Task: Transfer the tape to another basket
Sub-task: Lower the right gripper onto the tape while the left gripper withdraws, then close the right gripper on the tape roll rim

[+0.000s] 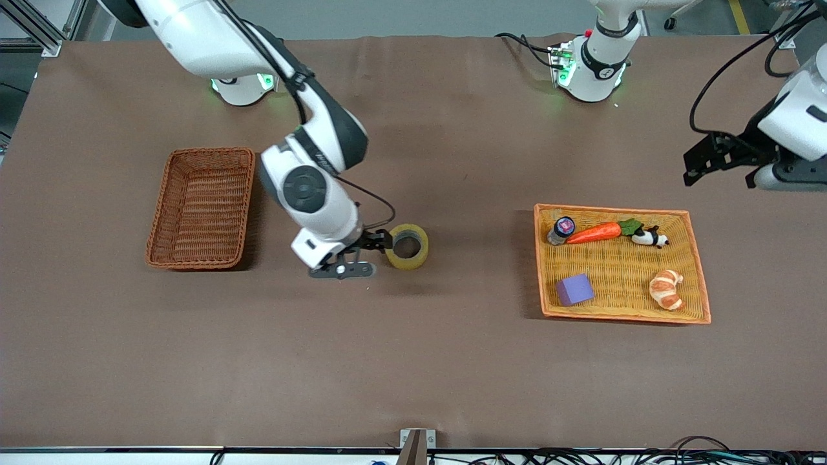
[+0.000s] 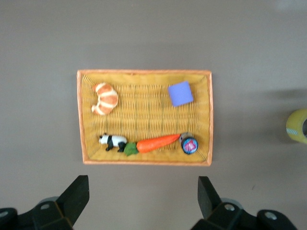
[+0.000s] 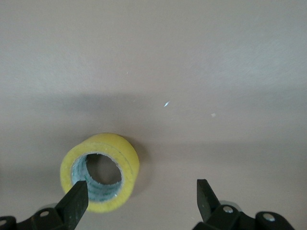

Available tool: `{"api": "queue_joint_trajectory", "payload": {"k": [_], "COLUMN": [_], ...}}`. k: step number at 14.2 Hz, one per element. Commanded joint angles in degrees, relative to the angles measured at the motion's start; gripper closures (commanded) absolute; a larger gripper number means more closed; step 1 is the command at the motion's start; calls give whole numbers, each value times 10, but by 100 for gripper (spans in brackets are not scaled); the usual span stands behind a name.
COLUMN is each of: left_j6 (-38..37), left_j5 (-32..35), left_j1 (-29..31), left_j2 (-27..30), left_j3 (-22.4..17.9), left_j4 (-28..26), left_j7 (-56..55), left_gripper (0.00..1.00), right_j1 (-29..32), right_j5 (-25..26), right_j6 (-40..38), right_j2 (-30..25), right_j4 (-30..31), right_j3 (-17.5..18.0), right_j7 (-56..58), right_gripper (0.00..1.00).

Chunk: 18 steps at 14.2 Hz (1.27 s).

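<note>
right gripper (image 1: 369, 255) jaws wide at tape (image 1: 408, 246); left gripper (image 2: 141, 196) wide over tray (image 1: 698, 271)

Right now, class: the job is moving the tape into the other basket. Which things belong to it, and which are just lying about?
Job: tape on the table; empty brown wicker basket; open right gripper beside the tape.

Lying about: yellow tray with carrot, panda, croissant, purple block, bottle; left gripper waiting, open.

yellow woven tray (image 1: 696, 268) toward left arm's end of table (image 1: 452, 361); holds carrot (image 1: 594, 233), small bottle (image 1: 561, 229), panda figure (image 1: 649, 238), purple cube (image 1: 574, 289), croissant (image 1: 667, 289).
</note>
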<state>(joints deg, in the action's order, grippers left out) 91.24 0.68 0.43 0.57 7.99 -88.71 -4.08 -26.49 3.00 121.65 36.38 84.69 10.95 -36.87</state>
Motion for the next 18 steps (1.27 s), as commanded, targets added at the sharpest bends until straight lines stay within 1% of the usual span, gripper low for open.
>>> {"api": "queue_joint_trajectory", "payload": {"k": [1, 3, 4, 5, 8, 11, 13, 15, 16, 18], "left_j6": [-8, -11, -12, -12, -16, -36, -36, -36, -35, -34], "left_j5": [-9, -9, -9, -10, -10, -11, -11, -11, -11, -11], "left_j1": [1, 5, 5, 7, 5, 5, 3, -1, -1, -1], "left_j2": [58, 65, 68, 68, 69, 73, 73, 73, 73, 72], "left_j3": [-1, 0, 1, 1, 4, 6, 7, 20, 25, 32], "left_j4": [-65, -70, -70, -70, -73, -71, -68, -66, -66, -66], "left_j7": [5, 6, 5, 6, 6, 6, 7, 11, 12, 12], "left_gripper": [0, 0, 0, 0, 0, 0, 0, 0, 0, 0], "right_j1": [-29, -48, -59, -66, -61, -57, -55, -58, -61, -63], "right_j5": [53, 56, 59, 72, 95, 101, 103, 104, 110, 126], "right_j6": [29, 55, 61, 61, 73, 89, 97, 102, 105, 105], "right_j2": [21, 27, 35, 42, 62, 75, 80, 81, 84, 90], "right_j4": [11, 37, 40, 40, 40, 39, 39, 38, 38, 37], "right_j3": [2, 1, 1, 1, 0, -3, -5, -6, -6, -6], "right_j7": [-59, -59, -60, -60, -61, -61, -61, -72, -74, -97], "right_gripper": [0, 0, 0, 0, 0, 0, 3, 19, 34, 59]}}
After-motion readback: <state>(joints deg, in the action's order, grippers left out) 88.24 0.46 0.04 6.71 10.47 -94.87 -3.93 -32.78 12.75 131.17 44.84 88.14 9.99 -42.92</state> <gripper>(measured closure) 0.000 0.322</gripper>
